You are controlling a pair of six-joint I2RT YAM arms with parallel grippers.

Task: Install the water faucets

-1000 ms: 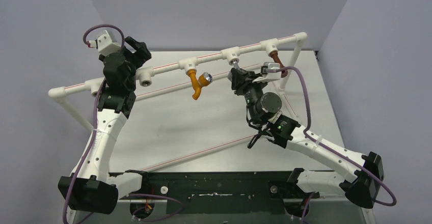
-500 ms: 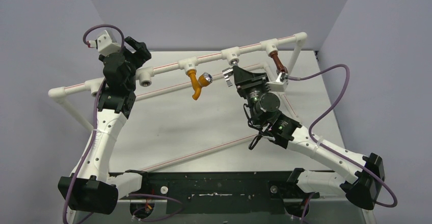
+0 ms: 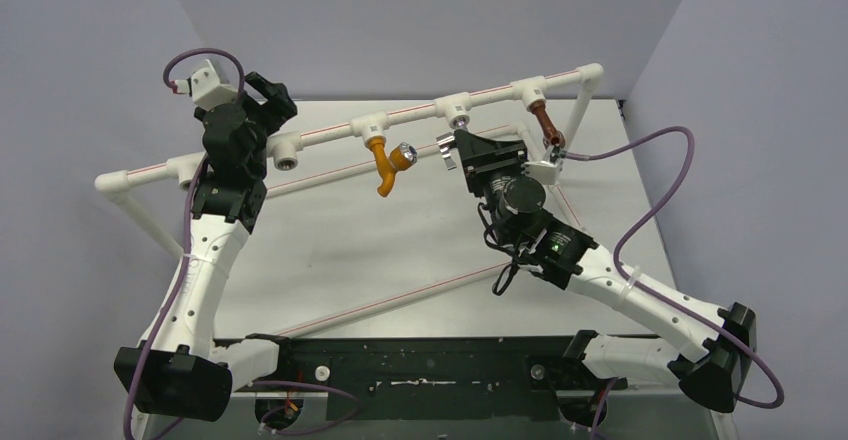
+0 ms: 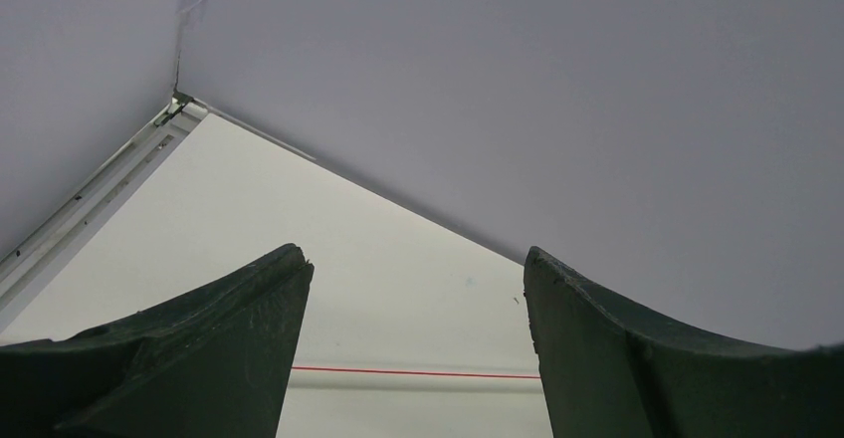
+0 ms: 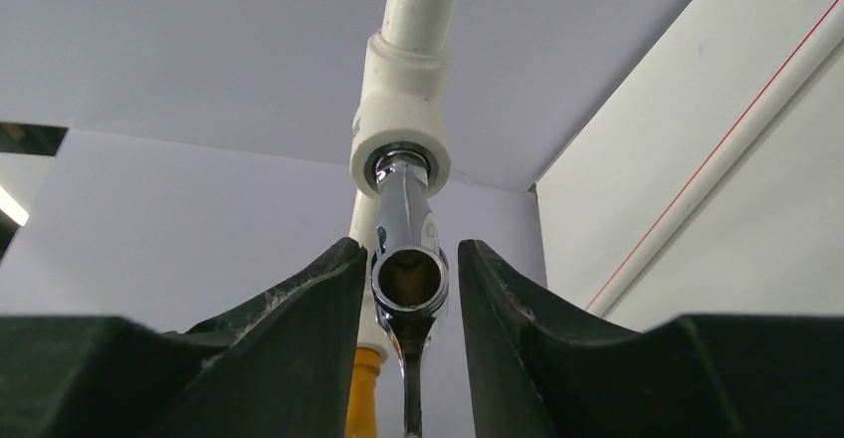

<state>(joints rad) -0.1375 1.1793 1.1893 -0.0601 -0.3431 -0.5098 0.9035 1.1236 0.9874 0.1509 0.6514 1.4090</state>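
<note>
Right claw (image 5: 412,251): fingers straddle the silver tap (image 5: 408,277), jaws only slightly parted. There's a thin gap on the right-hand finger (image 5: 518,328); on the other side I can't tell if the pad touches. Looks like a loose bracket, not a clamp.

Silver tap: shiny chrome with a round tube body. Its open end faces the wrist camera and looks brassy inside. A thin flat lever hangs below it between the fingers. Its upper end sits in the socket of the white tee (image 5: 402,109) on the pipe, the second tee from the right on the top rail.

Orange tap (image 3: 382,168): hangs from the next tee to the left, with a bent spout and its chrome knob (image 3: 406,150) sticking out toward the right claw.

Brown tap (image 3: 543,120): hangs from the tee to the right, near the corner of the pipe frame (image 3: 330,128), just beside the right wrist.

Left claw (image 4: 416,256): wide open with nothing between the fingers. It is raised at the far left and points at the wall. One more fitting (image 3: 288,160) sits beside that arm, with its socket facing out.

The frame stands on the white table (image 3: 340,250).
</note>
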